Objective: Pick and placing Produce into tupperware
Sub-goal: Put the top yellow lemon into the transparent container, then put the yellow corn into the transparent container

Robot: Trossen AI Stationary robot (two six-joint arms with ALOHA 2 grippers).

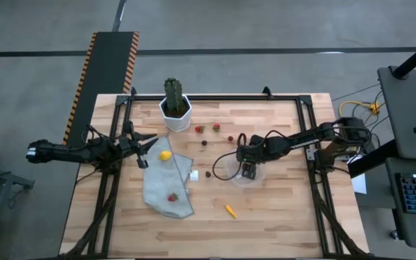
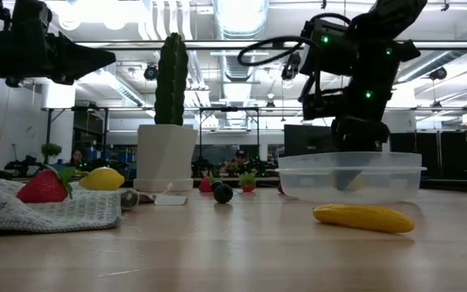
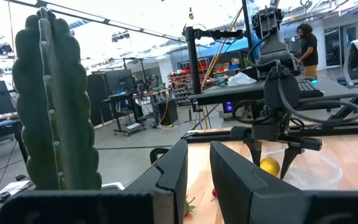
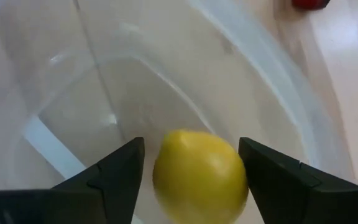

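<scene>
The clear round tupperware (image 1: 244, 173) (image 2: 351, 174) stands right of the table's middle. My right gripper (image 1: 248, 171) (image 4: 191, 165) points down into it, open, with a yellow lemon (image 4: 201, 174) (image 3: 269, 165) between its fingers. A second lemon (image 1: 165, 154) and a strawberry (image 1: 172, 196) lie on a grey cloth (image 1: 166, 184). The yellow banana (image 1: 230, 211) (image 2: 363, 217) lies on the wood near the tub. Red and dark berries (image 1: 216, 127) (image 1: 204, 142) are scattered behind it. My left gripper (image 1: 144, 155) (image 3: 199, 177) hovers level at the table's left, open by a narrow gap with nothing in it. My right gripper comes from above, slanting down, with one finger on each side of the lemon inside the tub. A gap shows between one finger (image 4: 120, 168) and the lemon. At the other finger (image 4: 260, 168) I cannot tell whether it touches.
A green cactus in a white pot (image 1: 175, 108) (image 2: 166, 154) stands at the far edge. A small white tag (image 1: 193, 174) lies beside the cloth. Bare wood spreads along the near side. People show in the room beyond the table.
</scene>
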